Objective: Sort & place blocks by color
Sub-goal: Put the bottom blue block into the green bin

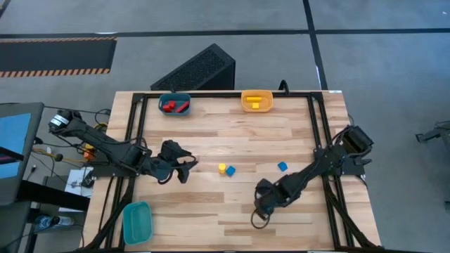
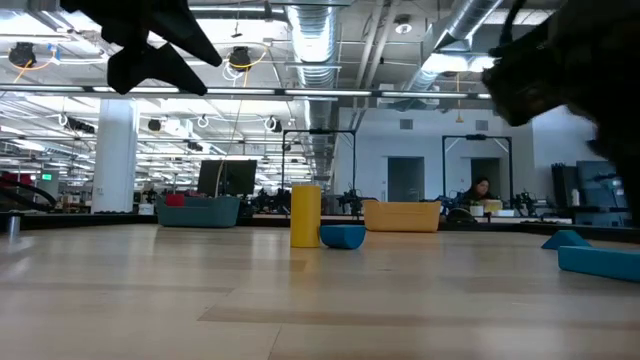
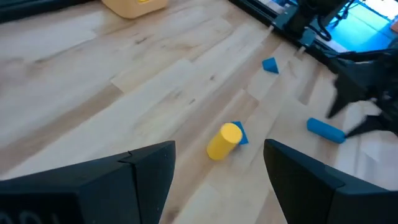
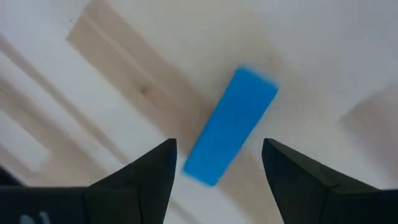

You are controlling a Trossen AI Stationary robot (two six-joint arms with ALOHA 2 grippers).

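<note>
Right wrist view: blue bar [image 4: 230, 126], rigid, light; right gripper [image 4: 217, 180] spread above it; grasp across narrow sides.

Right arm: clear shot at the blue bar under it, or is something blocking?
Probably yes. The right gripper is open and hangs right over the blue bar, which lies flat on bare table with nothing beside it; the bar sits roughly in line with the gap between the fingers.
</note>
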